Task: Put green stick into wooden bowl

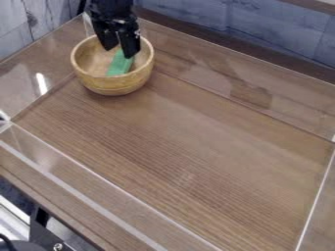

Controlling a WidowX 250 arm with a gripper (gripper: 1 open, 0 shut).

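The wooden bowl (110, 69) is round and light tan and sits at the far left of the wooden table. The green stick (119, 65) lies inside it, leaning against the right inner wall. My black gripper (118, 43) hangs over the bowl's far rim, just above the stick. Its fingers (129, 41) are spread apart and hold nothing. The stick's upper end is partly hidden behind the fingers.
Clear acrylic walls (39, 88) ring the table (197, 137). A tiled wall (262, 29) stands behind. Dark equipment (26, 230) shows below the front left edge.
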